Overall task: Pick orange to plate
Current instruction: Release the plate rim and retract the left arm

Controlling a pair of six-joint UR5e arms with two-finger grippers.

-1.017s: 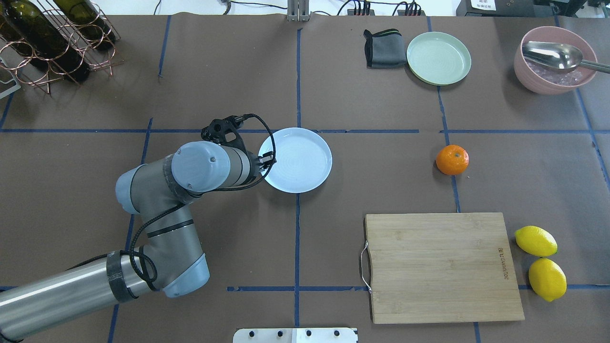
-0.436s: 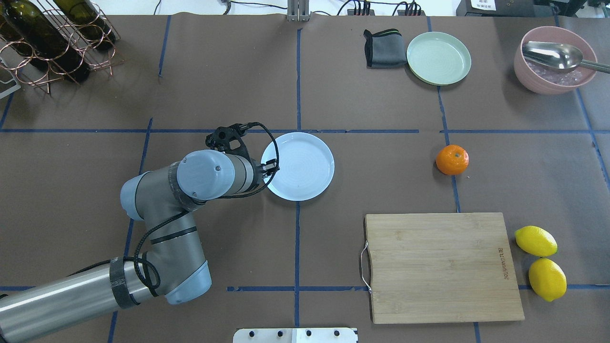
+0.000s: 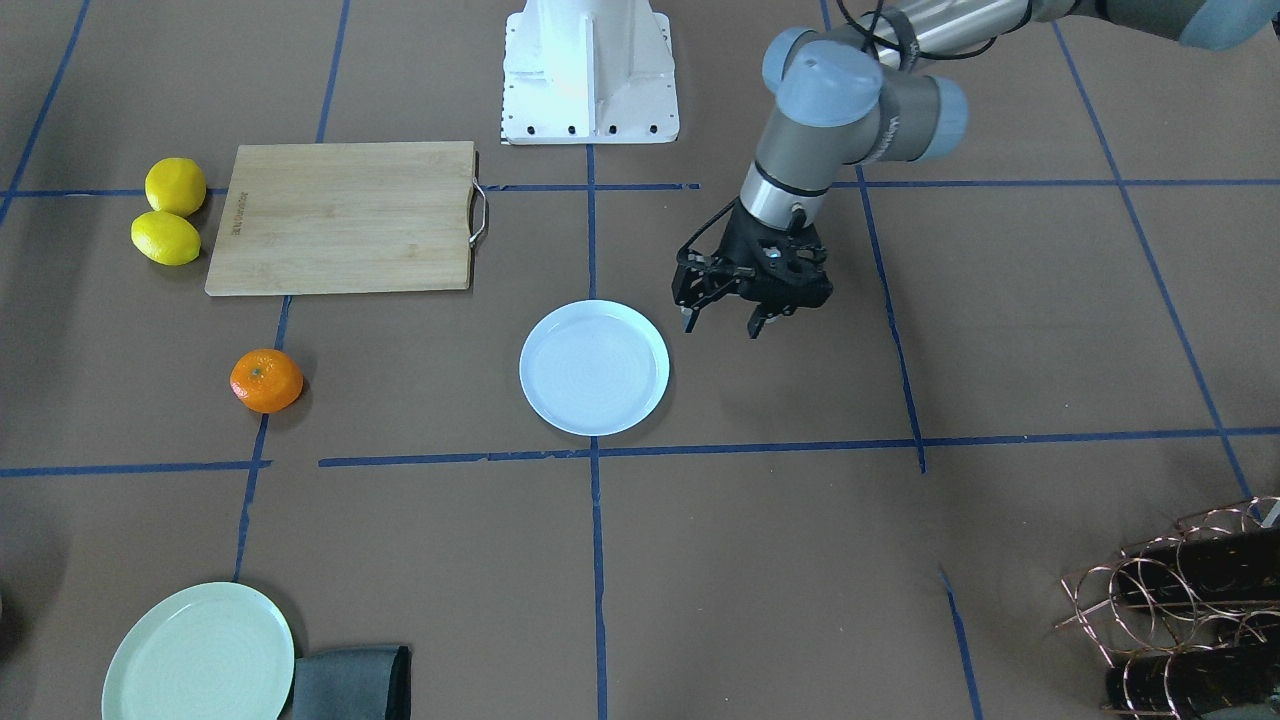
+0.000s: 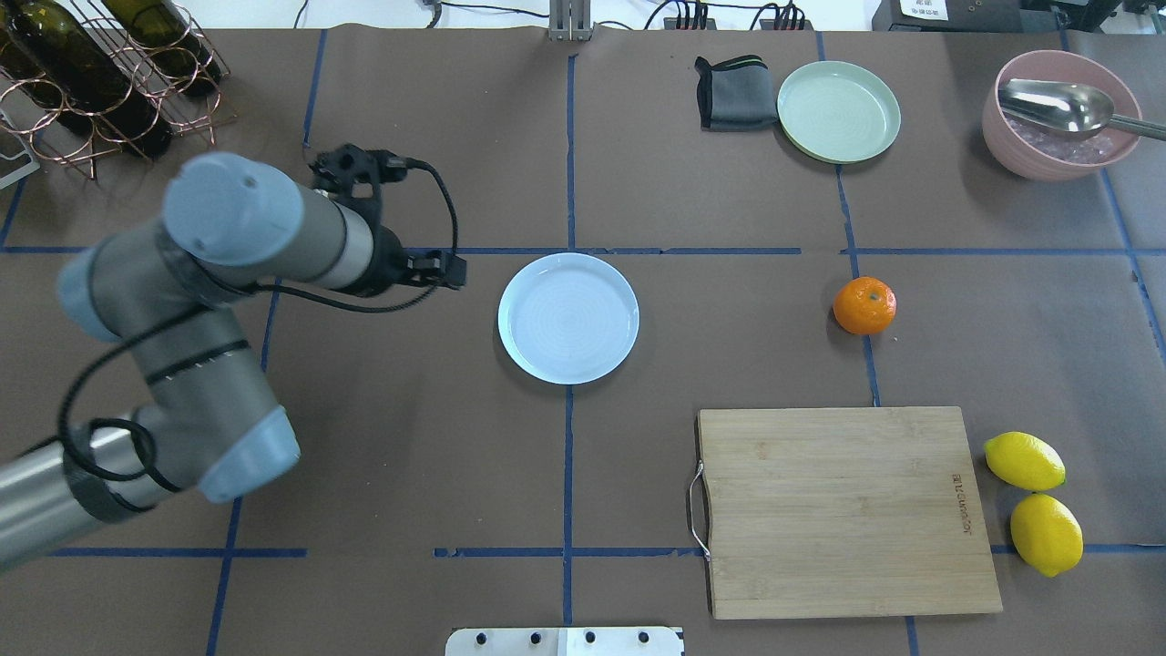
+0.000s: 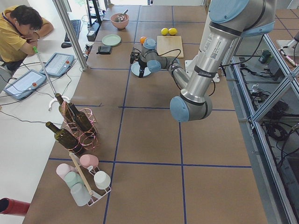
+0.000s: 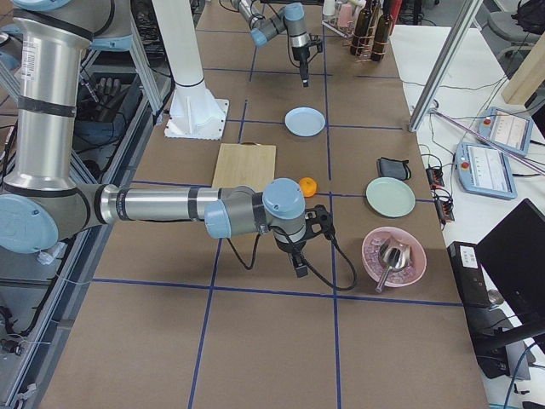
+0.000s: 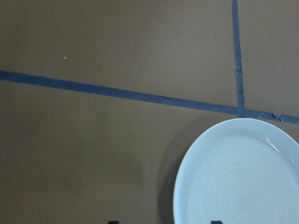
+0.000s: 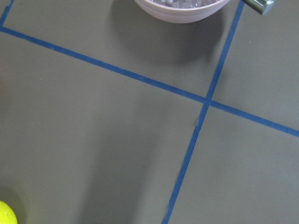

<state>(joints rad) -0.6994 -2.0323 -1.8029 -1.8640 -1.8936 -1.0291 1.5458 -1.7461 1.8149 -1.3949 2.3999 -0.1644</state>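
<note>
The orange [image 4: 864,305] lies alone on the brown table, right of centre, also seen in the front view [image 3: 266,380]. The white plate [image 4: 568,318] rests empty at the table's middle [image 3: 594,367]. My left gripper [image 3: 720,325] hangs open just off the plate's left rim, with nothing between its fingers; the left wrist view shows the plate [image 7: 243,177] at its lower right. My right gripper [image 6: 300,269] appears only in the exterior right view, near the pink bowl and short of the orange [image 6: 307,186]; it is empty, but I cannot tell whether it is open or closed.
A bamboo cutting board [image 4: 843,510] lies near the robot's side on the right, with two lemons [image 4: 1024,461] beside it. At the far right stand a green plate [image 4: 838,111], a grey cloth [image 4: 729,93] and a pink bowl [image 4: 1061,114]. A wine rack [image 4: 100,73] fills the far left corner.
My left gripper let go of the plate's rim and drew back to the left, rising off the table. The plate stayed where it was nudged; the orange has not moved.
</note>
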